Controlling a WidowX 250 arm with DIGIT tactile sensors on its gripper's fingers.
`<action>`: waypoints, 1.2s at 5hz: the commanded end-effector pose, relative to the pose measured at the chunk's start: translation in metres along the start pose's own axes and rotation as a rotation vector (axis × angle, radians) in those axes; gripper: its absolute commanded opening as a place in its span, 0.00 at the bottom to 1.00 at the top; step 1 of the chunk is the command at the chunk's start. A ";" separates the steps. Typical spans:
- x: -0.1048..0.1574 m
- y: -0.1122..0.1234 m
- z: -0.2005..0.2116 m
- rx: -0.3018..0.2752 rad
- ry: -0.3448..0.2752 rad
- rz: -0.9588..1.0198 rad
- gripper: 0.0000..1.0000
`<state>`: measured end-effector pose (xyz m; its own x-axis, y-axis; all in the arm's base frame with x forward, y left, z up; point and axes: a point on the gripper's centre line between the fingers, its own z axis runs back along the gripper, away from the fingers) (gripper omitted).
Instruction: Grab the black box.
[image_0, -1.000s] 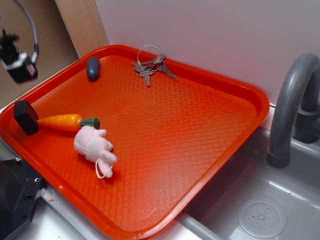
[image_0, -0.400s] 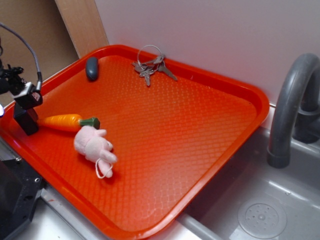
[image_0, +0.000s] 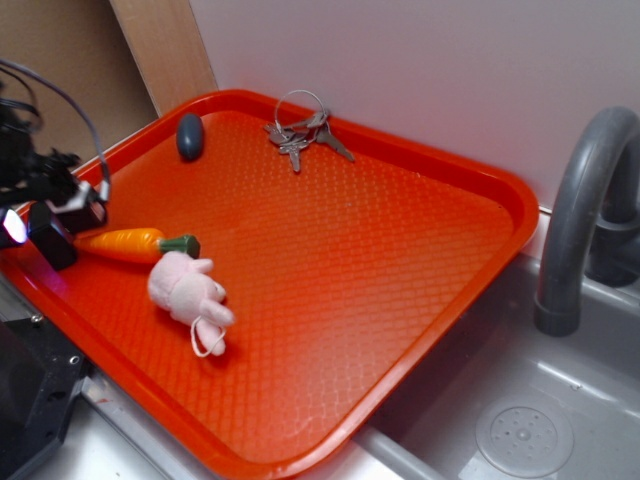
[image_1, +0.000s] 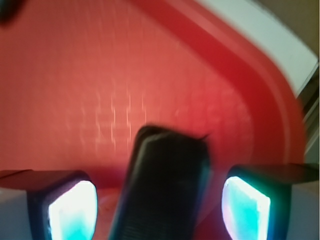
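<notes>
The black box (image_0: 50, 239) stands upright at the left edge of the orange tray (image_0: 400, 260), just left of the toy carrot (image_0: 130, 243). My gripper (image_0: 45, 215) hangs right over it, jaws open on either side of the box. In the wrist view the box (image_1: 165, 185) fills the gap between my two lit fingertips (image_1: 72, 207), with clear space left on both sides; the gripper's midpoint (image_1: 159, 210) lies on the box.
A pink plush bunny (image_0: 188, 290) lies beside the carrot. A dark blue-grey pebble (image_0: 189, 137) and a bunch of keys (image_0: 300, 130) lie at the tray's far edge. A grey faucet (image_0: 585, 200) and sink (image_0: 520, 430) are on the right. A black machine body (image_0: 25, 390) sits at the lower left.
My gripper has come down and to the right from above the tray's left edge and now straddles the black box. The pebble has shifted slightly.
</notes>
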<state>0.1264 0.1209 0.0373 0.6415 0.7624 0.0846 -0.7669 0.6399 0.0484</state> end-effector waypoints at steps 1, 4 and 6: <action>0.003 0.004 0.009 0.003 0.000 -0.057 0.00; 0.020 -0.118 0.155 -0.182 -0.159 -0.732 0.00; -0.007 -0.152 0.226 -0.252 -0.167 -1.074 0.00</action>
<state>0.2529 0.0010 0.2360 0.9649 -0.1855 0.1861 0.1960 0.9798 -0.0392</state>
